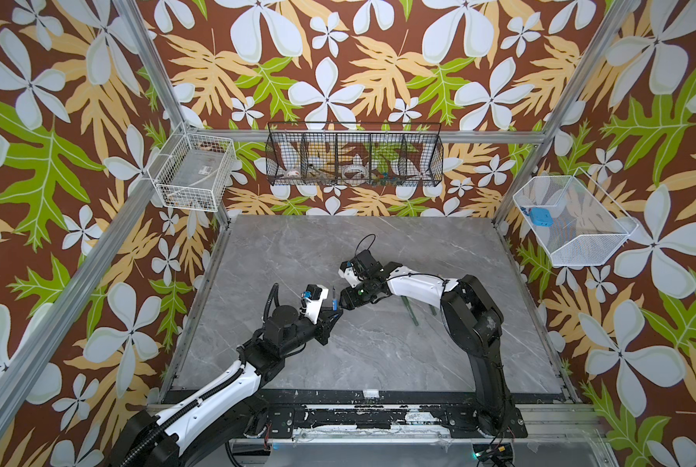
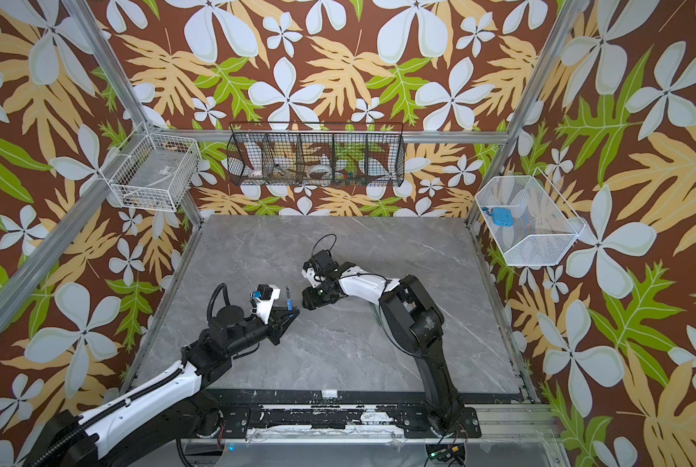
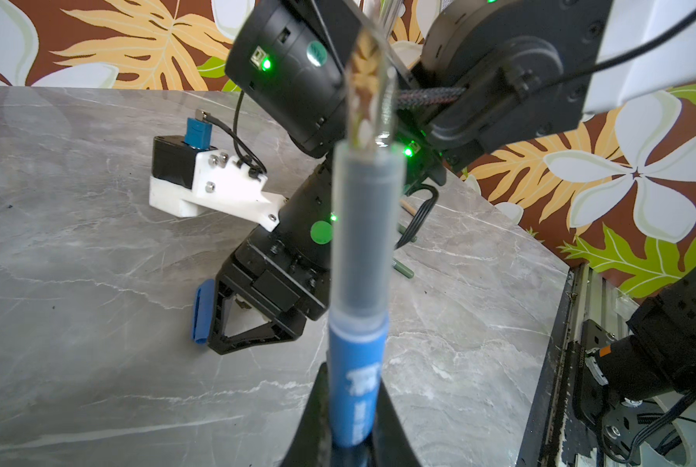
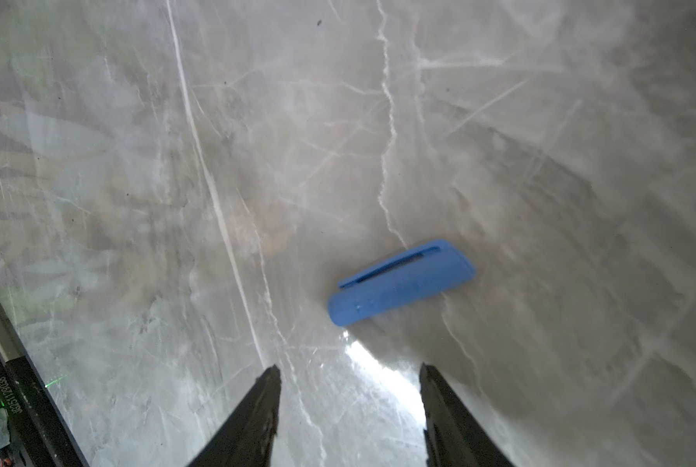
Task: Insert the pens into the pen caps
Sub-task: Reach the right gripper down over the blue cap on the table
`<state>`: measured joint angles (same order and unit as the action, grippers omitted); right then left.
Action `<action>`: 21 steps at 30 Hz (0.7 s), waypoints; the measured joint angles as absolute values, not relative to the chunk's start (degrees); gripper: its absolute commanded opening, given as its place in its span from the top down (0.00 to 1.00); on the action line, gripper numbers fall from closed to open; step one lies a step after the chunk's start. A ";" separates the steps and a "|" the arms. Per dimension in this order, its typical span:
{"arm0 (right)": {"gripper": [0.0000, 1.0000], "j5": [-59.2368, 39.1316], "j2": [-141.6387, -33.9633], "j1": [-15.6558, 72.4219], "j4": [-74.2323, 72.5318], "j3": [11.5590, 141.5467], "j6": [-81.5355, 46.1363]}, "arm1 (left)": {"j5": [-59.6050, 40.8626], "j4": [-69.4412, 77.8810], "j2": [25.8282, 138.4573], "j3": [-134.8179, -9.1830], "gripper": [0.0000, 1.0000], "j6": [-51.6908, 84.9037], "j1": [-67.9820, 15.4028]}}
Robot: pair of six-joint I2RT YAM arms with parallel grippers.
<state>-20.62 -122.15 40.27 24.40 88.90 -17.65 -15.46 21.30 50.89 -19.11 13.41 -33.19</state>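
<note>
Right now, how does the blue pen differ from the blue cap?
The pen is held roughly upright in the air; the cap lies flat on the table. The pen is clamped in the shut left claw; the cap lies free, untouched, before the open right claw. The pen is long and thin; the cap is short and stubby. Both are blue.

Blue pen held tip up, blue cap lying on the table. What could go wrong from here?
1. The blue cap lies aslant ahead of the open right gripper, not between its jaws; closing now could miss it or roll it.
2. The left gripper pinches the blue pen low on its barrel, so pressing a cap on may tilt it.
3. Both grippers sit close together; they might bump.
</note>
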 measured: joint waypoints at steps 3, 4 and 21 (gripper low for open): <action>0.40 -20.49 -123.22 40.25 24.14 89.91 -17.78 | -15.46 21.28 50.92 -19.11 1.00 13.41 -33.19; 0.40 -20.40 -123.59 40.27 24.18 90.15 -17.78 | -15.46 21.30 50.96 -19.11 1.00 13.41 -33.19; 0.41 -19.29 -130.41 41.43 26.79 100.14 -16.12 | -15.81 21.30 50.59 -19.11 1.00 13.43 -33.19</action>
<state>-19.29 -130.41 41.43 26.79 100.14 -16.12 -15.81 21.30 50.59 -19.11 13.43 -33.19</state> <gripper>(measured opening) 0.599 0.133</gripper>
